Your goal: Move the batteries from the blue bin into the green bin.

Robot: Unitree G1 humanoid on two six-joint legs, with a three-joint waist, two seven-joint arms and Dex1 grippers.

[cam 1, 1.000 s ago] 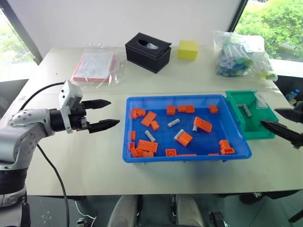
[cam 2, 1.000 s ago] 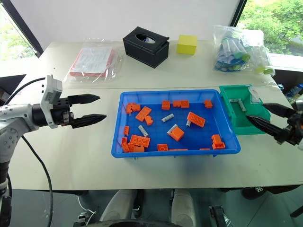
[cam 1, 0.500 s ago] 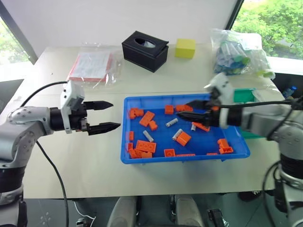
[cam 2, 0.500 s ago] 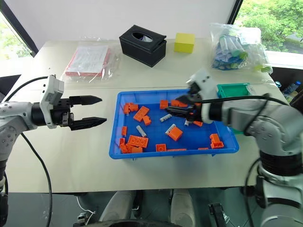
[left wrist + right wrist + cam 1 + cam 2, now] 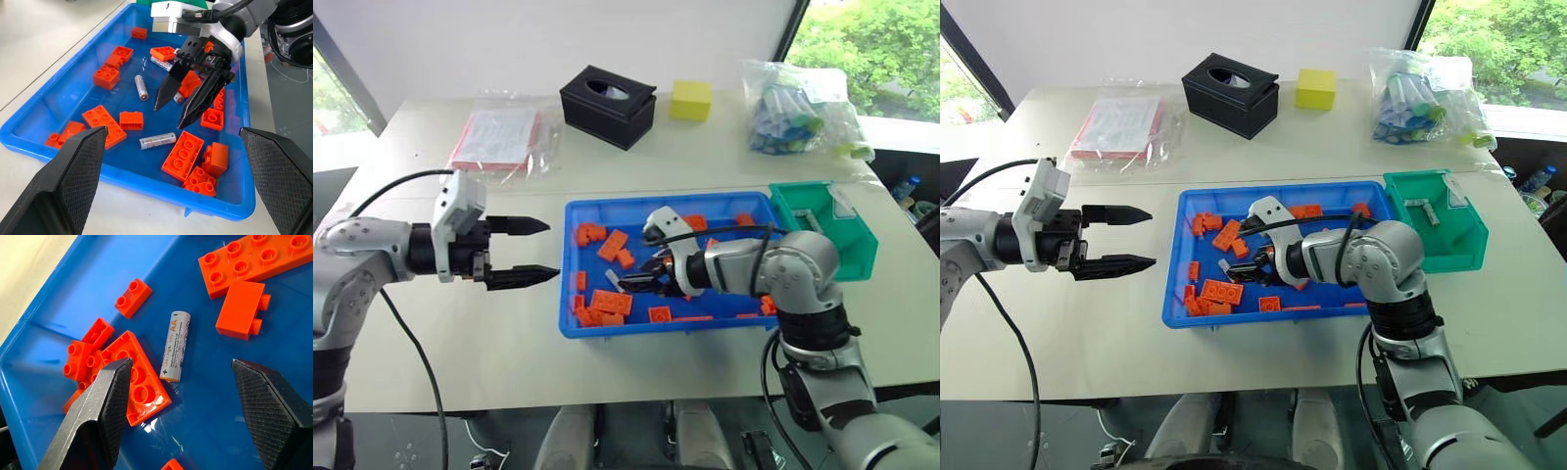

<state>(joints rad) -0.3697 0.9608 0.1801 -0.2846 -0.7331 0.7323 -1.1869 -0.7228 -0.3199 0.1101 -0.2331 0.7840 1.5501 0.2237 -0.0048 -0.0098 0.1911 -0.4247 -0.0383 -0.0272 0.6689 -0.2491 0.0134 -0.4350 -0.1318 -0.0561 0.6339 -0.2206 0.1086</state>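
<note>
Right gripper (image 5: 183,105) is over the blue bin (image 5: 582,328), fingers spread wide and pinching nothing, tips hanging well above the tray floor. Lined up between those fingers in the right wrist view lies one battery (image 5: 175,345), flat on the blue floor, an AA by its label. It sits just beside a flat orange brick (image 5: 134,377) on one side, with a chunkier orange brick (image 5: 242,311) a little off on the other. So this is the reach-and-pick step, the grasp not yet made.

Over on the left, the left gripper (image 5: 536,251) hovers above the bare table (image 5: 460,333), near the bin's left wall, fingers apart, empty, pointing toward the tray.

More batteries are in the tray: the left wrist view picks out another battery (image 5: 141,87) farther in, among scattered bricks. Off to the right, the green bin (image 5: 1449,257) sits just beside the blue bin's right end, with a couple of grey cylinders (image 5: 1423,208) already inside, so the job looks partly done.

Next move, as I judge it: lower the tips either side of the lined-up battery and close across its width. The neighbouring flat brick is close enough that a finger could land on it or drag it along, so the approach wants care.
</note>
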